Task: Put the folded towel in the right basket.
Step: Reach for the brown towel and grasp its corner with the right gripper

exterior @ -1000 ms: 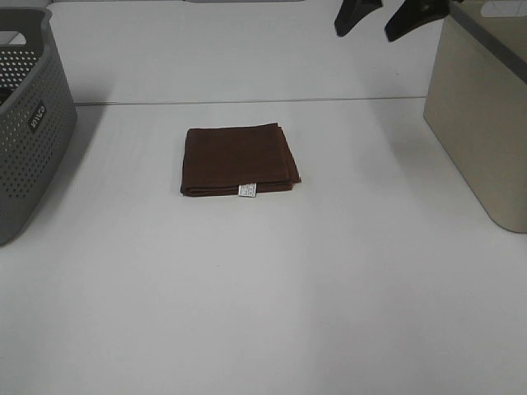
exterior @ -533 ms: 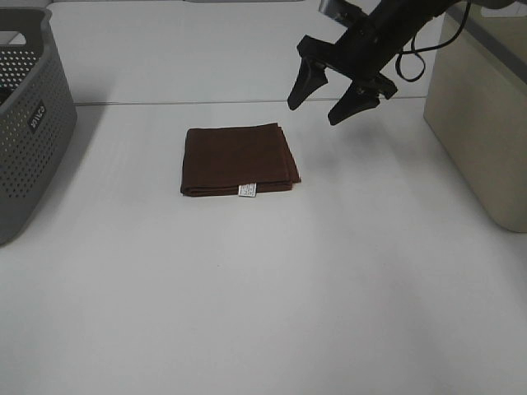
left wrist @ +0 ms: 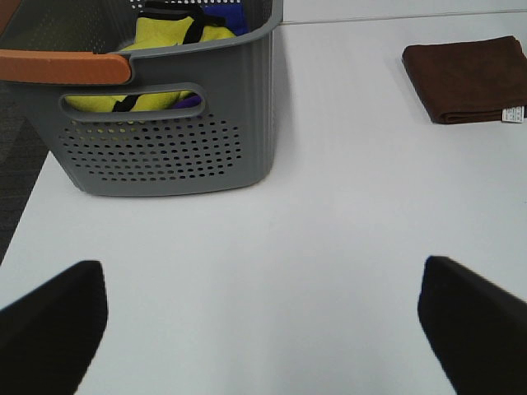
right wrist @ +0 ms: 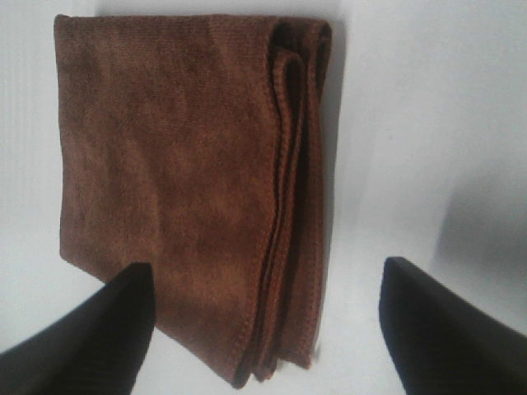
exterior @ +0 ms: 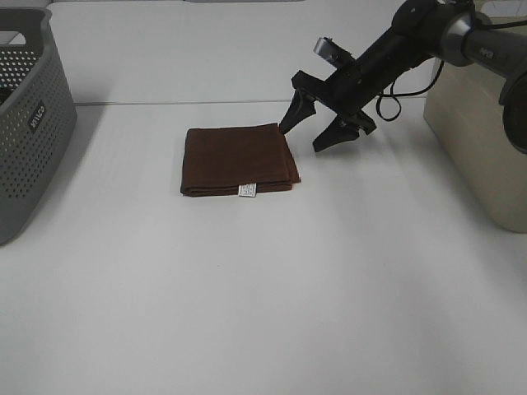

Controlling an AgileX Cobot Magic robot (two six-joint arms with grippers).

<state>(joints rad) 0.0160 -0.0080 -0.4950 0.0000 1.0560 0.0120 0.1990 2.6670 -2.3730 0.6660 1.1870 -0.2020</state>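
The folded brown towel (exterior: 238,160) with a small white tag lies flat on the white table. It also shows in the left wrist view (left wrist: 467,78) and fills the right wrist view (right wrist: 193,189). My right gripper (exterior: 306,133) is open, low over the table just off the towel's far right corner; in its wrist view (right wrist: 268,325) the jaws straddle the towel's layered edge. The beige right basket (exterior: 486,107) stands at the right edge. My left gripper (left wrist: 263,321) is open and empty, out of the exterior high view.
A grey perforated basket (exterior: 29,115) stands at the left edge; in the left wrist view (left wrist: 173,115) it holds yellow and blue cloth. The table's far edge line (exterior: 206,102) runs behind the towel.
My right gripper has come down from the top of the view and leftward, from high above the table to the towel's far right corner. The towel has not moved.
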